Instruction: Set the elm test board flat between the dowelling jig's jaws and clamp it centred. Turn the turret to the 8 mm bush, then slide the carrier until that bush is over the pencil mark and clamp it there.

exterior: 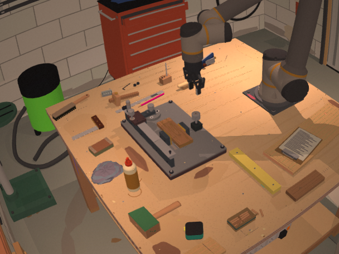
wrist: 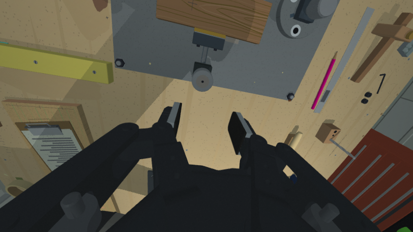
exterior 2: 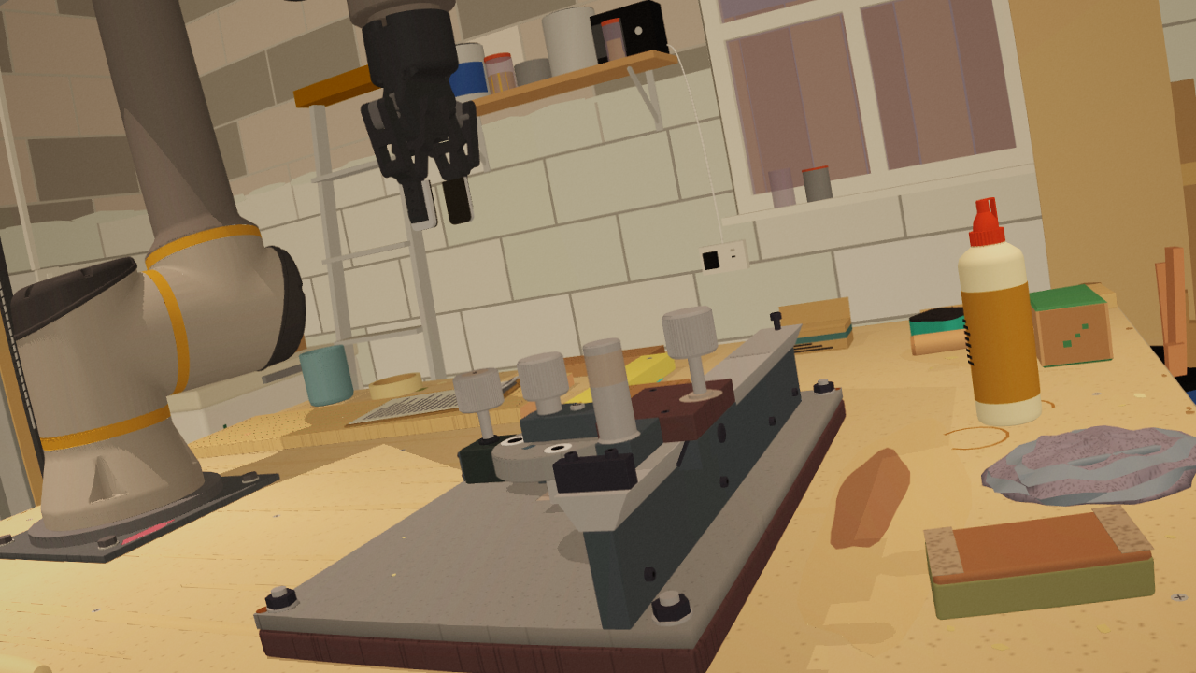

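The jaw clamp knob (wrist: 202,80) (exterior: 196,115) (exterior 2: 477,390) stands at the jig's edge nearest my gripper. My gripper (wrist: 206,122) (exterior: 195,86) (exterior 2: 435,205) hangs well above the bench behind the jig, open and empty. The elm test board (exterior: 174,131) (wrist: 215,16) lies flat on the jig plate (exterior: 172,136) between the jaws. The turret disc (wrist: 300,17) (exterior 2: 531,456) with its bushes sits at the far end of the rail. The carrier block (exterior: 135,118) (exterior 2: 682,398) with its knob sits on the rail beside it.
A dowel (exterior: 182,84) and a small drill block (exterior: 165,80) (wrist: 327,132) lie on the bench below and left of the gripper. A pink pencil (wrist: 323,80), a steel rule and a marking gauge (exterior: 122,97) lie behind the jig. A yellow level (exterior: 253,170) lies to the right.
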Available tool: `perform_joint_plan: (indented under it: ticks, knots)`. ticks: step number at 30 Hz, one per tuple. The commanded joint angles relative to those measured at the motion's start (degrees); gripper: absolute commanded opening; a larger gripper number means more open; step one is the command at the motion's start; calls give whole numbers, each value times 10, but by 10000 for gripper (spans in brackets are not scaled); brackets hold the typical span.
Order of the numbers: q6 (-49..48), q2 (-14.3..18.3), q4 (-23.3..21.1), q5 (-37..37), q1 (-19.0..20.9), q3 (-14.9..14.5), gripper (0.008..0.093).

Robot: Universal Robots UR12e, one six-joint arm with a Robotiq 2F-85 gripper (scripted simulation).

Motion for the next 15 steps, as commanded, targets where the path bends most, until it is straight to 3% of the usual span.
perform_joint_plan:
  ticks: [1,8,15]
  knots:
    - [0,0,0,0,0,0,580]
    - [-7,10,-3,0,-6,-8,580]
    - [-37,66,-12,0,-36,-55,580]
